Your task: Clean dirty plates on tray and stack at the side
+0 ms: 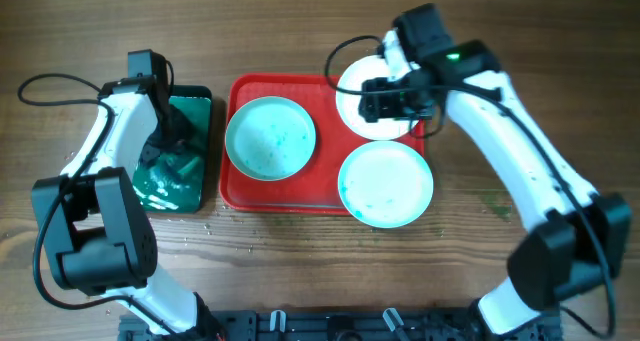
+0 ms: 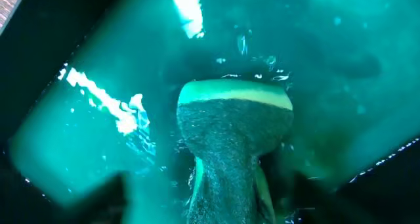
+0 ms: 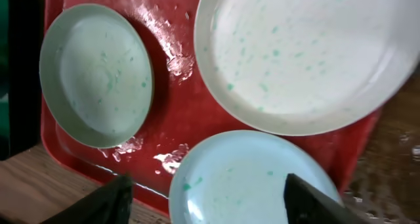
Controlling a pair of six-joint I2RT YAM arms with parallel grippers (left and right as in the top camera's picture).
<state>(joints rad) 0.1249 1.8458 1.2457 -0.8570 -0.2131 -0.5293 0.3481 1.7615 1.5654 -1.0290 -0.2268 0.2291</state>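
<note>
Three dirty plates lie on the red tray (image 1: 240, 193): one at the left (image 1: 270, 136), one at the far right (image 1: 355, 89) overhanging the rim, one at the near right (image 1: 385, 184). All show teal film and green specks. My right gripper (image 1: 388, 101) hovers open and empty above the far right plate. In the right wrist view its fingers (image 3: 207, 201) frame the near plate (image 3: 252, 181); the far plate (image 3: 308, 53), the left plate (image 3: 97, 73) and the wet tray (image 3: 177, 99) also show. My left gripper (image 1: 170, 153) is open around a sponge (image 2: 235, 132) dipped in teal water.
A black-rimmed green tray (image 1: 203, 106) of teal water (image 2: 328, 53) stands left of the red tray, and my left arm reaches into it. Water drops lie on the wooden table in front of it (image 1: 200, 226). Cables trail at the far left and behind the far right plate.
</note>
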